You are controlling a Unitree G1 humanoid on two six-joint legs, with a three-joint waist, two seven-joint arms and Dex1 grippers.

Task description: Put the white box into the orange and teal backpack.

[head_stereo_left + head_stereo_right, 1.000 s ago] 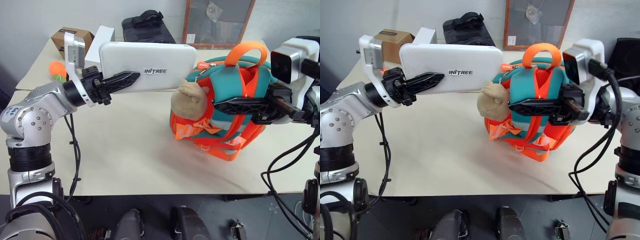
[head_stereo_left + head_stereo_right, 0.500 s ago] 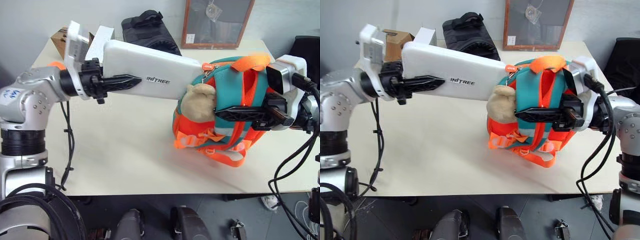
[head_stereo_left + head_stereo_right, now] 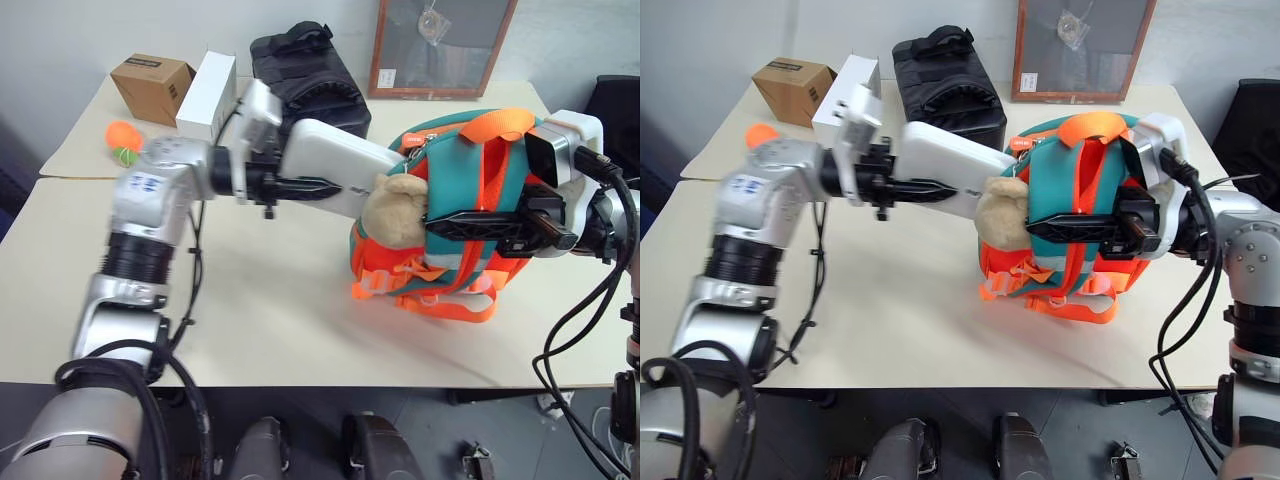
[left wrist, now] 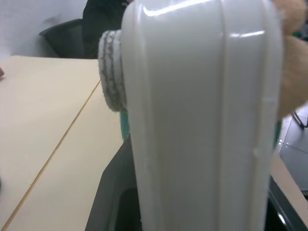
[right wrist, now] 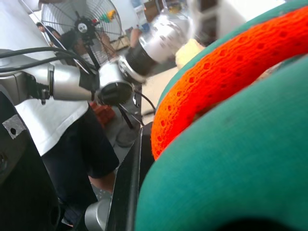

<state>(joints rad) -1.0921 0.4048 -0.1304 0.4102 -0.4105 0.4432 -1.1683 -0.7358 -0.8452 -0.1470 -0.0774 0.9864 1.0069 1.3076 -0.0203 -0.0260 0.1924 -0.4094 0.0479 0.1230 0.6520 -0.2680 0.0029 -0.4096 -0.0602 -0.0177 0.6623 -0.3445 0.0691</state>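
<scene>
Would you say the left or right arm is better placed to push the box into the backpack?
Left, probably: its gripper holds the white box, whose far end meets the backpack. The right gripper grips the backpack, steadying it.

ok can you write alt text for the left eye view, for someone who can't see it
The left gripper pushes a white box end-first into an orange and teal backpack, which the right gripper holds upright on a tan table. A black bag sits behind.

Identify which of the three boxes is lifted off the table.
The slim white box, gripped by the left gripper; the brown cardboard box and white carton rest on the table.
</scene>
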